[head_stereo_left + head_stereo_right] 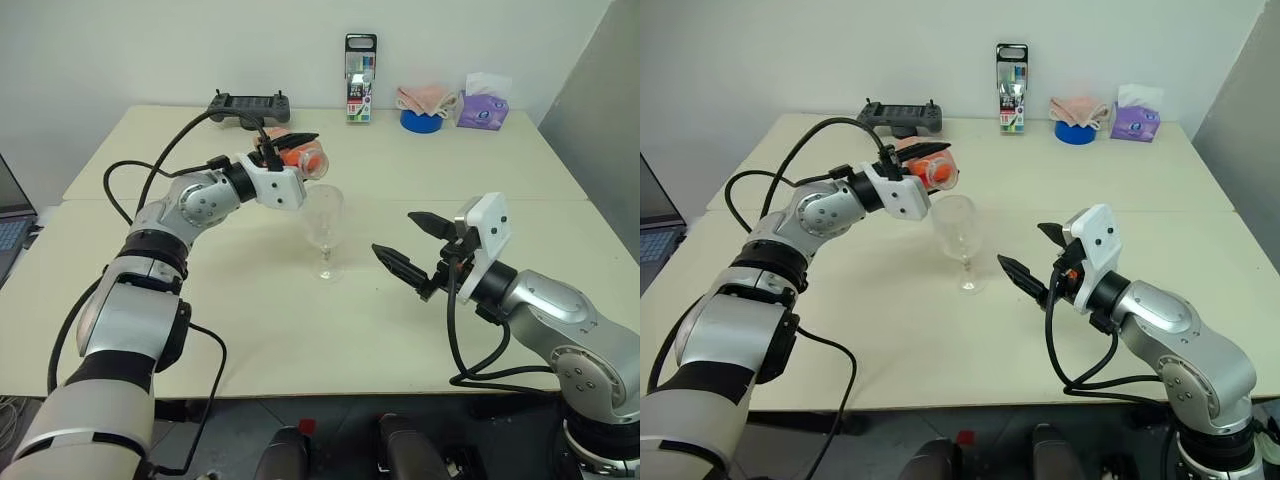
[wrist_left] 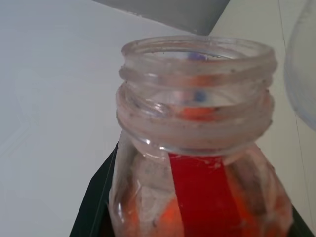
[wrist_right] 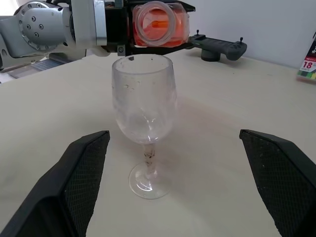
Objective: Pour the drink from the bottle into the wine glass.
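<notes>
**Bottle tipped over the glass**

The left gripper [image 1: 292,150] has its jaws clamped on the uncapped bottle [image 1: 305,158], held on its side just above the wine glass [image 1: 324,226], which stands on the worktop [image 1: 500,180]. The right gripper [image 1: 415,245] waits beside it, jaws spread wide.

One bottle [image 1: 303,156] of drink [image 2: 197,197], one wine glass [image 1: 324,225] — just below the bottle's mouth. Two grippers: left gripper [image 1: 290,148], right gripper [image 1: 408,244]. Beyond the bottle — one controller [image 1: 249,105], one marker pack [image 1: 360,64], one tape roll [image 1: 421,120], one tissue box [image 1: 483,109].
</notes>
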